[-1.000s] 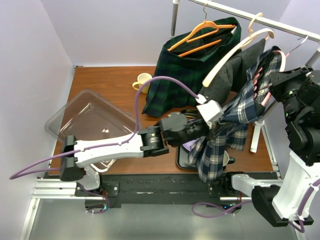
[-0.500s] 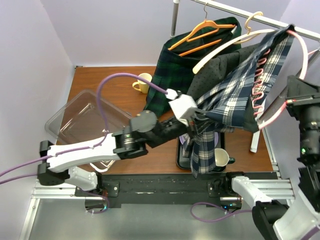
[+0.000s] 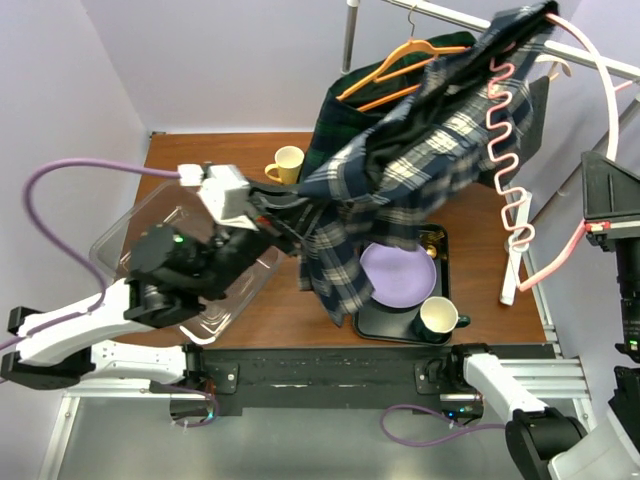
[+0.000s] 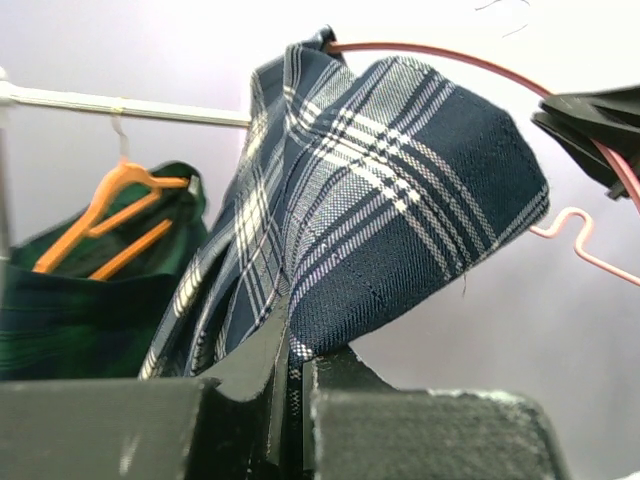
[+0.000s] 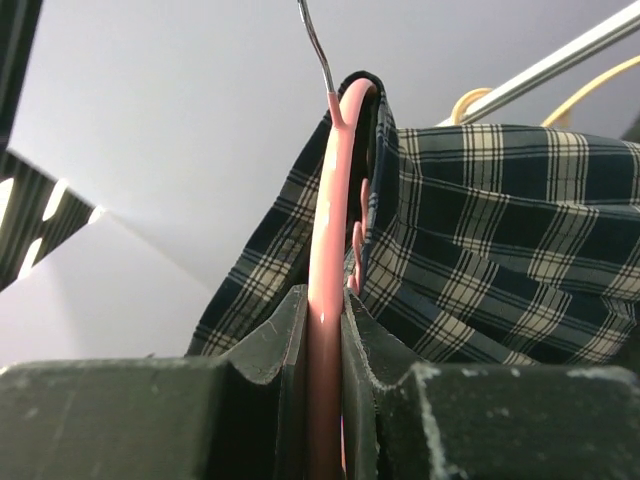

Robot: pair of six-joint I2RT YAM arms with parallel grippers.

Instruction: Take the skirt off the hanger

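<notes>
The navy plaid skirt [image 3: 400, 190] stretches in the air from my left gripper [image 3: 292, 218] up to the top end of the pink hanger [image 3: 612, 110], where its waist still hangs on the hanger. My left gripper [image 4: 290, 345] is shut on an edge of the skirt [image 4: 400, 190] above the table's left middle. My right gripper [image 3: 598, 228] is at the far right and holds the hanger high. In the right wrist view it [image 5: 325, 310] is shut on the pink hanger's bar [image 5: 330, 200], with the skirt [image 5: 480, 250] draped just behind it.
A green tartan skirt on an orange hanger [image 3: 400, 75] hangs from the metal rail [image 3: 440, 12] at the back. A clear plastic bin [image 3: 140, 235] stands left, with a yellow mug [image 3: 287, 160] behind it. A black tray [image 3: 365, 322] holds a purple plate [image 3: 398, 275] and a dark mug [image 3: 435, 318].
My left gripper has pulled the skirt far to the left and back. My right gripper has lifted the pink hanger higher. The skirt is now stretched out between them.
</notes>
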